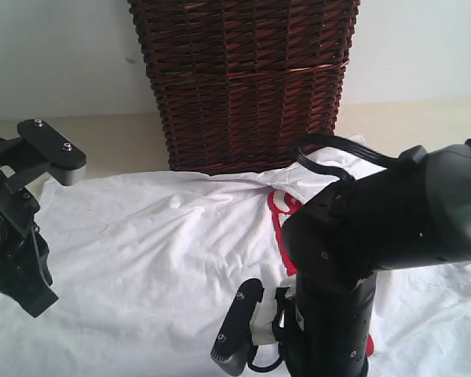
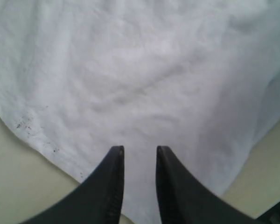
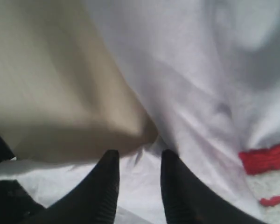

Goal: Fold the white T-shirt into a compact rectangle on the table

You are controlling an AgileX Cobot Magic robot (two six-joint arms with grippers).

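The white T-shirt [image 1: 157,259] lies spread and wrinkled over the table [image 1: 118,141], its red-outlined lettering [image 1: 280,224] partly hidden behind my right arm [image 1: 377,236]. In the left wrist view my left gripper [image 2: 139,150] is partly open well above the T-shirt [image 2: 144,79], close to a cloth edge with bare table [image 2: 18,186] beside it. My right gripper [image 3: 140,156] is partly open too, with white fabric [image 3: 144,186] lying between its fingers at the edge of the shirt. Red lettering [image 3: 263,158] shows to one side, and shadowed table [image 3: 51,93] lies beyond.
A tall dark brown wicker basket [image 1: 243,78] stands at the back centre, touching the shirt's far edge. My left arm [image 1: 16,228] fills the left border of the exterior view. A pale wall rises behind the table.
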